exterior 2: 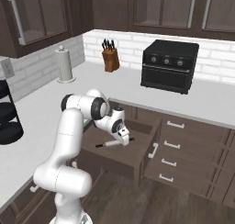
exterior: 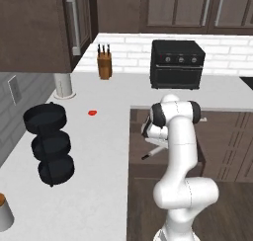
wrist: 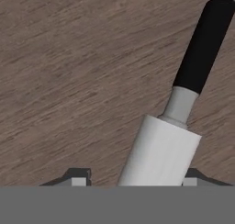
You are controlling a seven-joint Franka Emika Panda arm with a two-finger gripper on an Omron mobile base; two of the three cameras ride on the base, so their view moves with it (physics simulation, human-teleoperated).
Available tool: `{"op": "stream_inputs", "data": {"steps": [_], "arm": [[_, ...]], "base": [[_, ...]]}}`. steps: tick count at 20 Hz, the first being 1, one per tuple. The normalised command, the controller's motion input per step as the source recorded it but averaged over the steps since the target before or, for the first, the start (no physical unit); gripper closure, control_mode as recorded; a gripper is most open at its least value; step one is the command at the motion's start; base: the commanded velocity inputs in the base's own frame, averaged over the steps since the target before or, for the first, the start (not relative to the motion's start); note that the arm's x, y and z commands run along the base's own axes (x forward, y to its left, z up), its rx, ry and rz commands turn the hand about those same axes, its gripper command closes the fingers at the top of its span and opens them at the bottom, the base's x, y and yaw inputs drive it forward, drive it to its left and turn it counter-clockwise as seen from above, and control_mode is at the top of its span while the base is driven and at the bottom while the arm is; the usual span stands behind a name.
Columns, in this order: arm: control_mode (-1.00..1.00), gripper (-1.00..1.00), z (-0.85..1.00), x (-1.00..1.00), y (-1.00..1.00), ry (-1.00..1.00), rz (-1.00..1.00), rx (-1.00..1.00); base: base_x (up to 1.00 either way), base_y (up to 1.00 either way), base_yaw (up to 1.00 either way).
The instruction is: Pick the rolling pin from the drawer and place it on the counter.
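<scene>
Dark finger tips (wrist: 79, 178) of the gripper (wrist: 133, 181) stand on either side of the rolling pin (wrist: 161, 155), the jaws apart around its pale barrel; contact cannot be told. Its whitish cylinder narrows to a grey collar, then a slim black handle, lying on the brown wood floor of the open drawer (exterior 2: 146, 150). Beyond, the white counter (exterior 2: 215, 103) carries a black toaster oven (exterior 2: 170, 65) and knife block (exterior 2: 110, 57), well apart.

The rolling pin (wrist: 160, 154) runs off the hand view's bottom edge, far handle unseen.
</scene>
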Motion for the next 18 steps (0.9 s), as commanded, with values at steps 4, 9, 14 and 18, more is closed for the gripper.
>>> {"op": "stream_inputs", "data": {"steps": [4, 9, 14, 18], "arm": [[-1.0, 1.0, -0.03, -0.08, -0.07, 0.0, -0.08, 0.0], [-1.0, 1.0, 0.7, -0.06, -0.18, -0.01, -0.06, 0.01], [-1.0, 1.0, 1.0, -0.16, -0.18, 0.0, -0.1, 0.0], [-1.0, 1.0, 1.0, -0.46, -0.32, 0.0, -0.08, 0.0]], "base": [[0.0, 0.0, 0.0], [0.0, 0.0, 0.0], [0.0, 0.0, 0.0], [0.0, 0.0, 0.0]]}}
